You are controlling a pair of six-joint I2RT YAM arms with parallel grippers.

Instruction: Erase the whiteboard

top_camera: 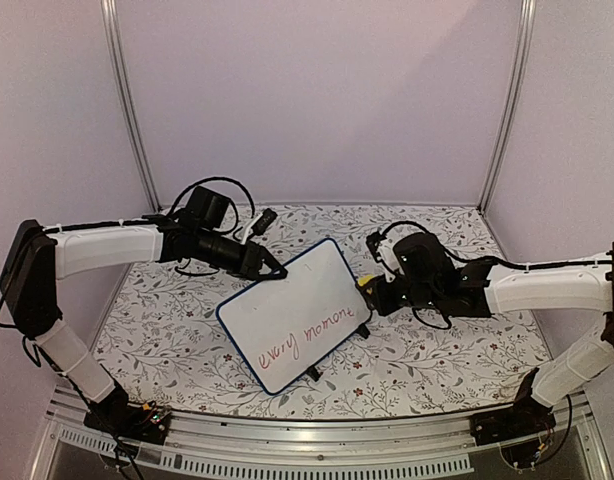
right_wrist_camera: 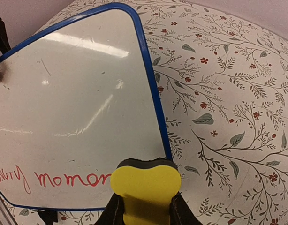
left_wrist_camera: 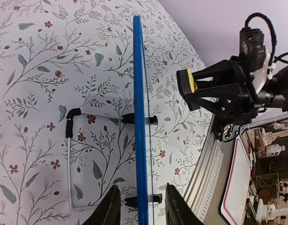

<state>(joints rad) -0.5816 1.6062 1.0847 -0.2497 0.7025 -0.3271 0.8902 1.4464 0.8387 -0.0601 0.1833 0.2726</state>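
Observation:
The whiteboard (top_camera: 287,310) stands tilted on the floral cloth, blue-framed, with red words "every moment" (top_camera: 302,338) along its lower edge. My left gripper (top_camera: 272,268) is at the board's top left edge. In the left wrist view its fingers (left_wrist_camera: 113,201) straddle the blue edge (left_wrist_camera: 140,93) with a gap on each side, so the left gripper (left_wrist_camera: 141,186) is open. My right gripper (top_camera: 370,290) is shut on a yellow eraser (top_camera: 365,282) at the board's right edge. In the right wrist view the eraser (right_wrist_camera: 145,185) sits by the board's (right_wrist_camera: 78,103) lower right corner, beside the words (right_wrist_camera: 71,179).
A wire stand (left_wrist_camera: 71,154) props the board from behind, and black feet (top_camera: 313,373) show under its near edge. An aluminium rail (top_camera: 307,440) runs along the table's near edge. Pale walls close the back and both sides.

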